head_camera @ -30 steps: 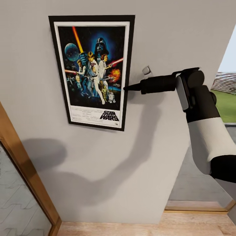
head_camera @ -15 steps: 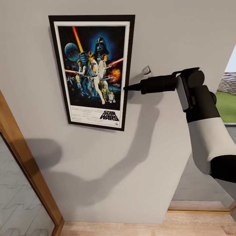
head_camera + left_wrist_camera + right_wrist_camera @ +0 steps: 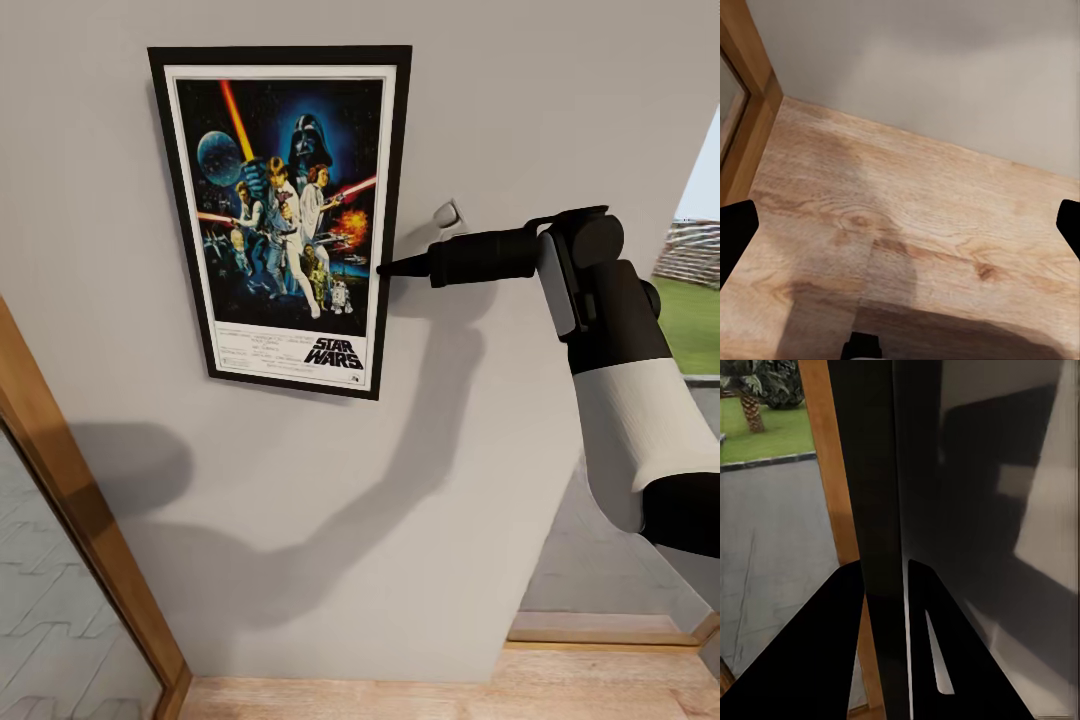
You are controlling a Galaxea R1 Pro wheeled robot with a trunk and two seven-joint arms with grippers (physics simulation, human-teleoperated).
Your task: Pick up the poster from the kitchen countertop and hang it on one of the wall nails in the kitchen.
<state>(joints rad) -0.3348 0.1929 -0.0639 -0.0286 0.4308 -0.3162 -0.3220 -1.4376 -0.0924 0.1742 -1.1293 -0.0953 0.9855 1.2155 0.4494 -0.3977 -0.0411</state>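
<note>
Held in front of the grey wall (image 3: pixel 300 520), the poster (image 3: pixel 285 215) sits upright at upper left. At its right edge the right gripper (image 3: pixel 385 268) pinches the black frame, fingers closed on it. The left gripper (image 3: pixel 900 225) hangs over wood floor (image 3: pixel 915 225), fingertips spread wide, holding nothing.

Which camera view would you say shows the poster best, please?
The head view: the whole poster faces the camera in front of the wall. The right wrist view gives its dark edge between the right end effector's fingers.
</note>
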